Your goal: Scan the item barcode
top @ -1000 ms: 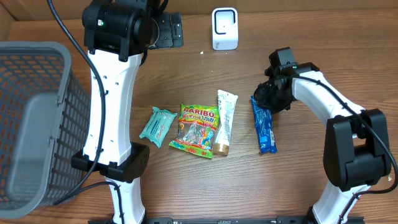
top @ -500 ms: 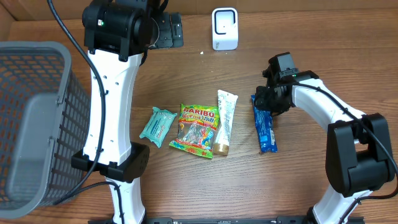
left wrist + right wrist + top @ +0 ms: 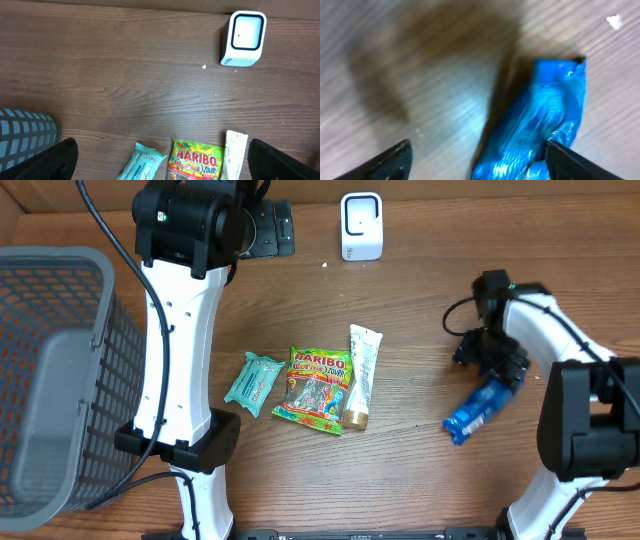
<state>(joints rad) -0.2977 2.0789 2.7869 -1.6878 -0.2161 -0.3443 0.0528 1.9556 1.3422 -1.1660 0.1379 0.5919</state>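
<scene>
Blue packet (image 3: 540, 115) sits between the spread right pincer (image 3: 477, 152) up close; that view misses the white scanner (image 3: 361, 225) seen from overhead.

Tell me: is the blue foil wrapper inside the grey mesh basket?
No, the blue foil wrapper lies on the wooden table, outside the grey mesh basket.

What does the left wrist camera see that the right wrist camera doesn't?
Only the left wrist: the white scanner, a teal packet, a Haribo bag, a tube and a corner of the grey basket.
Only the right wrist: a blurred blue packet.
Both: the wooden table, and each arm's own dark fingers at the bottom corners, spread wide: left fingers, right fingers.
</scene>
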